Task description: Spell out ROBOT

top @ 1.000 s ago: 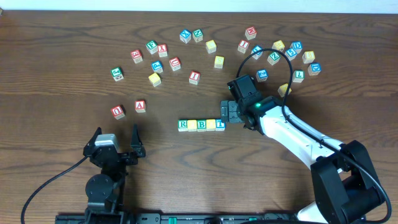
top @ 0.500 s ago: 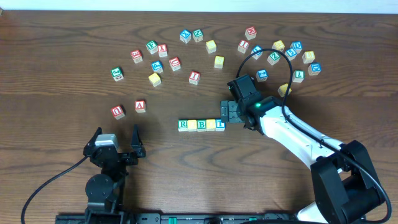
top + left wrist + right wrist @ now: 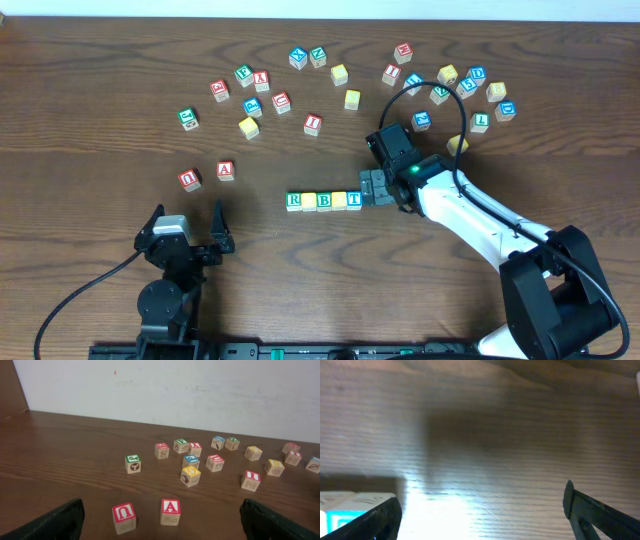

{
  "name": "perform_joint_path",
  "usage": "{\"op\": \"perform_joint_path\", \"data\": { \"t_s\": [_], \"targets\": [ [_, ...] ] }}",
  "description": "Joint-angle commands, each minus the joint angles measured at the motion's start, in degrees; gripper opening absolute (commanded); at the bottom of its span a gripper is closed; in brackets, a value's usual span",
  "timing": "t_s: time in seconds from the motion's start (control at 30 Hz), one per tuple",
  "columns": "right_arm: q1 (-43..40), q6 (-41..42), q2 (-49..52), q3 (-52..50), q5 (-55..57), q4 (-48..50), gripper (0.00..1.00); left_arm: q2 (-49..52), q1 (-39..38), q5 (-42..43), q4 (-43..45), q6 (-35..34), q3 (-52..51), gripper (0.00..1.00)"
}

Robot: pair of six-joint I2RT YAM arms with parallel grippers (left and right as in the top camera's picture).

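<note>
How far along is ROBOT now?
Five blocks sit in a row: R, B and T read in places one, three, five; the two yellow-topped blocks between are unreadable. The right gripper hangs open beside the T block. The left gripper is parked, open. Remaining: confirm both O's.

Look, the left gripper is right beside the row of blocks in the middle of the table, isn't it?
No, that is the right gripper, at the T block end of the row of blocks. The left gripper sits well apart from the row. The overhead view shows it.
</note>
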Motion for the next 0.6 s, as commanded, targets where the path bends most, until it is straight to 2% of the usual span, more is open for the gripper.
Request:
{"op": "perform_joint_path", "data": {
  "t_s": [0.0,0.13,0.3,0.47,0.57],
  "targets": [
    [0.3,-2.6,-0.5,-0.3,3.2,0.2,0.99,-0.4,0.3,0.5,-2.3,-0.5,-1.1,0.98],
    [0.3,-2.6,-0.5,-0.3,9.0,3.7,0.99,-0.4,0.3,0.5,-2.3,-0.5,-1.1,0.98],
    [0.3,-2.6,-1.6,-0.3,13.8,16.1,0.99,-0.4,0.3,0.5,-2.3,-0.5,-1.1,0.98],
    [-0.7,-3.6,-7.0,-0.3,16.7,25.5,0.99,-0.4,0.3,0.5,-2.3,-0.5,-1.1,0.98],
    [-2.8,-4.2,-11.7,-0.3,16.7,26.4,0.99,-0.4,0.3,0.5,-2.3,-0.5,-1.1,0.98]
  ]
}}
